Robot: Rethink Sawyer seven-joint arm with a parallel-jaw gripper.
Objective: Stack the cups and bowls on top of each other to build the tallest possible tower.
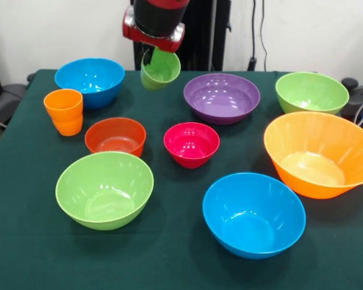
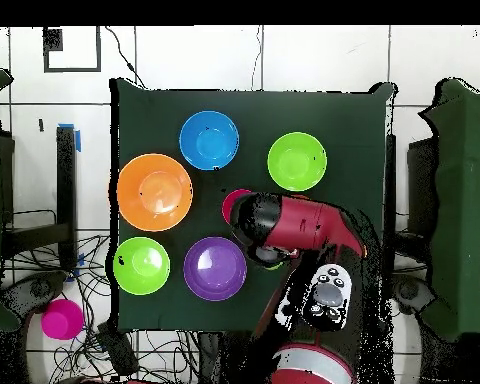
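I have gripper (image 1: pixel 152 55) pinching light green cup (image 1: pixel 160 69) by rim, tilted, airborne between blue bowl (image 1: pixel 89 80) and purple bowl (image 1: pixel 221 96). Level it before seating on chosen base; no tower started.

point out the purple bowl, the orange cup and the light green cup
purple bowl (image 1: pixel 221 96), front view, inner floor
orange cup (image 1: pixel 63 110), front view, outer wall
light green cup (image 1: pixel 161 68), front view, inner wall, hanging tilted under the arm

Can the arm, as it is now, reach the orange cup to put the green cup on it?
Probably yes. The tool holds the green cup lifted above the table, and the orange cup stands upright in the open, apart from the blue bowl behind it.
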